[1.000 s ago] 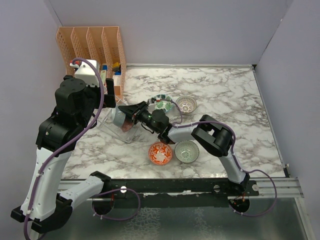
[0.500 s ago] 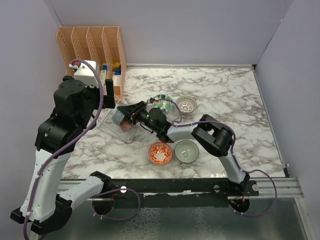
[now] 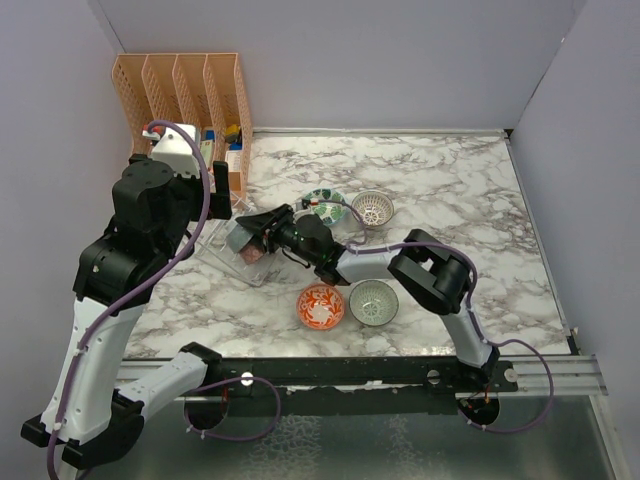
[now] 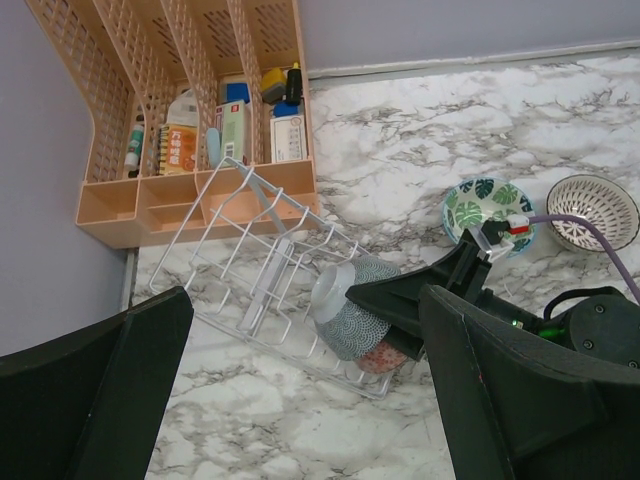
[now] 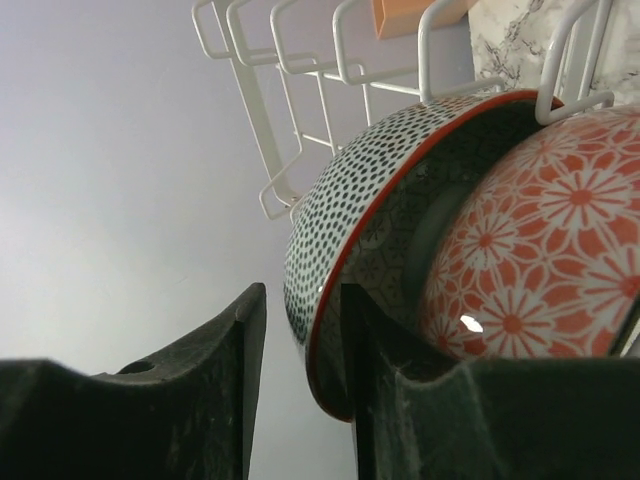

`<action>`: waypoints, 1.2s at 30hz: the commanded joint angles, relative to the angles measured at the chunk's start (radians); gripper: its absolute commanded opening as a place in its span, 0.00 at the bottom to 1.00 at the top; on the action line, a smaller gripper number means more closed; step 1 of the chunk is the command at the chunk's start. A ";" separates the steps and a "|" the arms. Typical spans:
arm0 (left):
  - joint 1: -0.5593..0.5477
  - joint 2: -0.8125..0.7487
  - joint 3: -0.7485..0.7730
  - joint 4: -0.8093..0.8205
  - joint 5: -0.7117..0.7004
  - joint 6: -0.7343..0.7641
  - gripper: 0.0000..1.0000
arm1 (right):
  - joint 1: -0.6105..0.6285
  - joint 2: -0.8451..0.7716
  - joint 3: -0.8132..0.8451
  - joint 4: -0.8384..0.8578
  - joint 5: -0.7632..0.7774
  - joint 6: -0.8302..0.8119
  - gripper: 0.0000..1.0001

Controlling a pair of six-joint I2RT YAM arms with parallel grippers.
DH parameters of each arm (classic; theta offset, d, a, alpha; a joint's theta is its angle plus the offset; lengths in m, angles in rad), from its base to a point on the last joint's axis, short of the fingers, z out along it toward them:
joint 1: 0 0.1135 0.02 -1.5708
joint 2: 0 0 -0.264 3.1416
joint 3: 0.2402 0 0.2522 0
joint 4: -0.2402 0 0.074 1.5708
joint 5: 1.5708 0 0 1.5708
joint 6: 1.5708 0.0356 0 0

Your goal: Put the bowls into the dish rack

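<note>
- Marble-patterned tabletop (image 3: pixel 450 180) with plain lilac walls around it, and an orange slotted file organizer (image 3: pixel 185 95) standing in the far left corner with small bottles and boxes in its slots.
- Just in front of that organizer sits the white wire dish rack (image 4: pixel 250 250), which looks tilted in the left wrist view.
- A dark speckled bowl (image 5: pixel 340 190) with a red rim stands on edge between the rack's wires. An orange-flowered bowl (image 5: pixel 540 260) stands just beside it, its outside turned toward the speckled bowl's inside.
- The right gripper (image 5: pixel 303 295) reaches across to the rack, one finger on each side of the speckled bowl's rim. A sliver of background shows between one finger and the bowl's outer wall, so I cannot tell whether they are pinching it.
- The left gripper (image 4: pixel 308 295) hangs high above the rack, fingers spread wide with nothing between them.
- Four bowls rest on the marble: a leaf-patterned bowl (image 3: pixel 325 203) and a white lattice bowl (image 3: pixel 372 208) side by side beyond the right arm, and an orange-red bowl (image 3: pixel 321 306) and a pale green bowl (image 3: pixel 373 302) side by side nearer the bases.
</note>
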 commanded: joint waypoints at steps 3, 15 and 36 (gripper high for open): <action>-0.003 -0.014 -0.005 0.026 0.018 0.008 0.99 | 0.013 -0.097 -0.043 -0.086 -0.034 0.003 0.41; -0.003 -0.020 -0.023 0.034 0.025 0.004 0.99 | 0.013 -0.170 -0.122 -0.181 -0.029 0.006 0.45; -0.004 -0.019 -0.033 0.044 0.031 -0.001 0.99 | -0.019 -0.274 -0.221 -0.273 -0.060 -0.068 0.49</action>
